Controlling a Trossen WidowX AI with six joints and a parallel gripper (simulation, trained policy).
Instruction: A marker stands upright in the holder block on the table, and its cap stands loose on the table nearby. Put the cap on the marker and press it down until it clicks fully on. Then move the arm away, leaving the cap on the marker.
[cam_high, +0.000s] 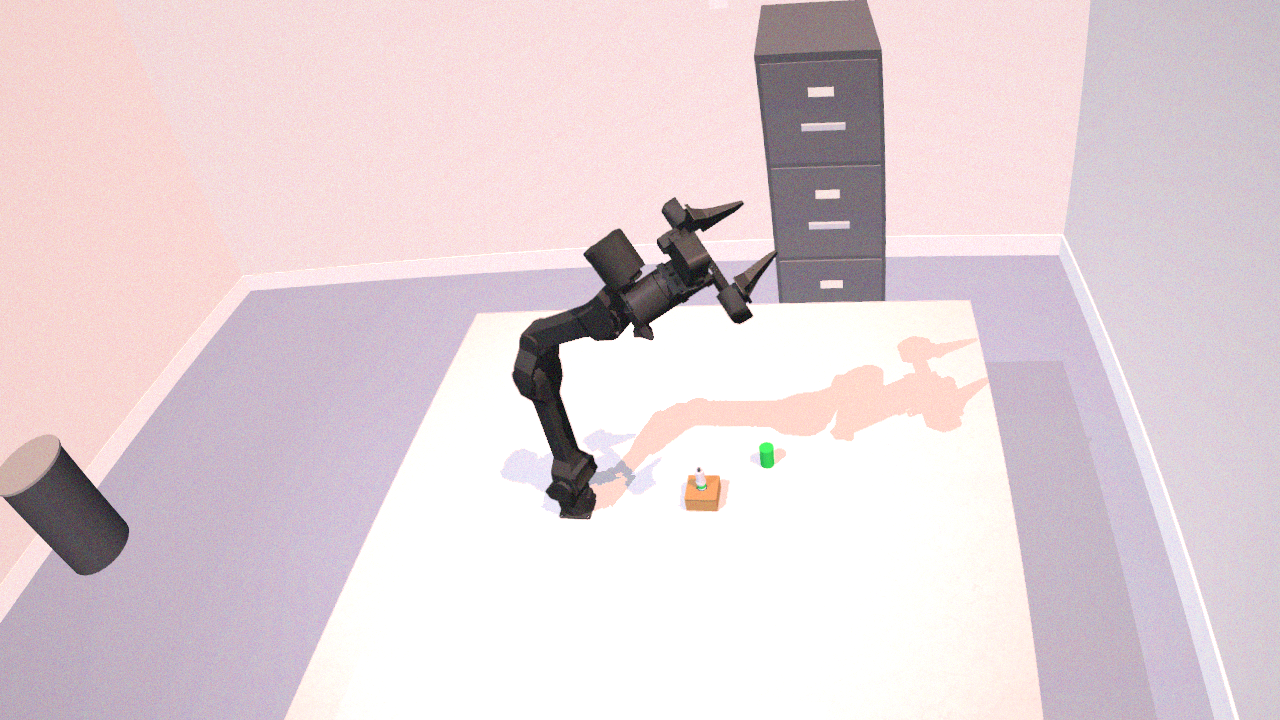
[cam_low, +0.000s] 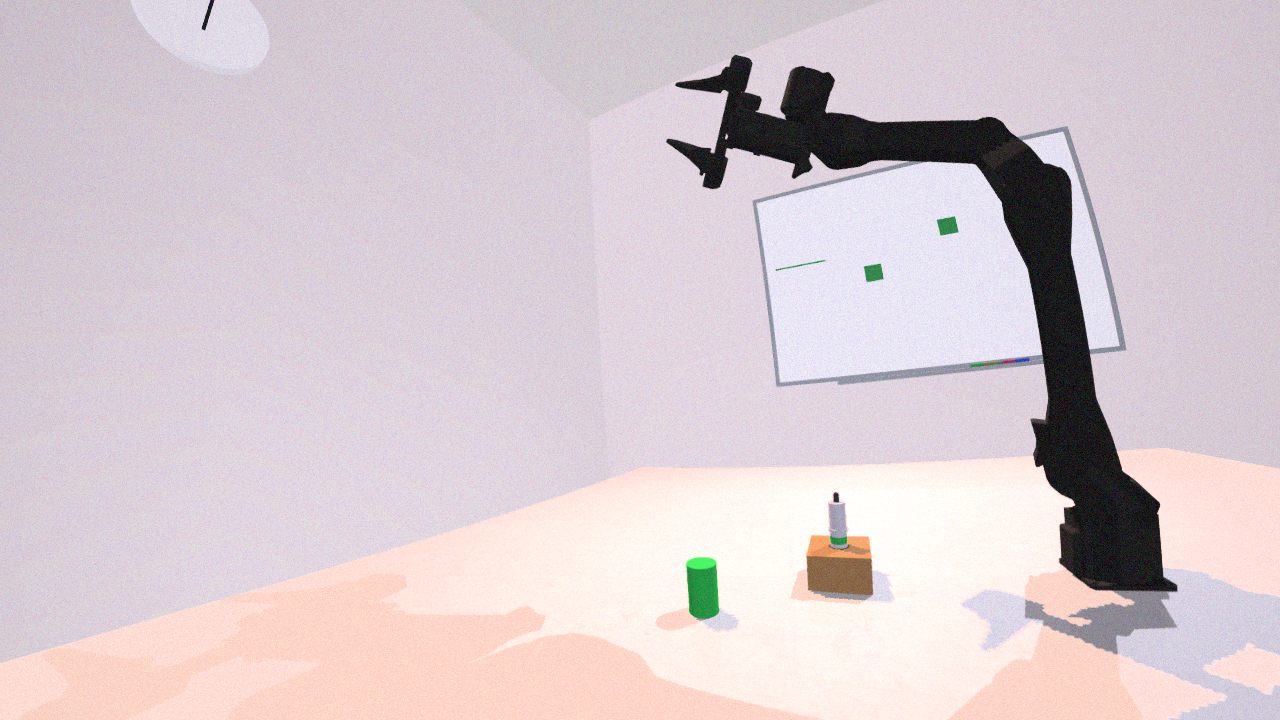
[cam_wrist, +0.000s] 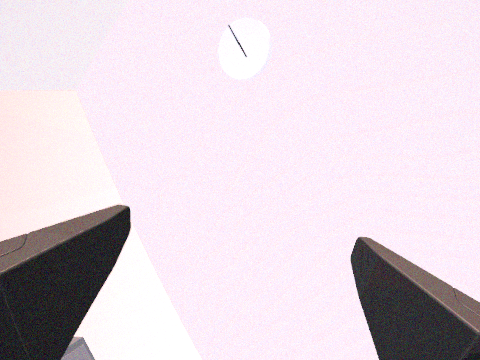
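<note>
White clock face (cam_low: 202, 34) (cam_wrist: 244, 48) shows in exterior and wrist, not top.

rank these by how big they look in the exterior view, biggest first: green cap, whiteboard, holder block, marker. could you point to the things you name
1. whiteboard (cam_low: 904, 313)
2. holder block (cam_high: 702, 503) (cam_low: 839, 573)
3. green cap (cam_high: 767, 455) (cam_low: 702, 588)
4. marker (cam_high: 700, 480) (cam_low: 836, 517), going by its visible part above the block
</note>
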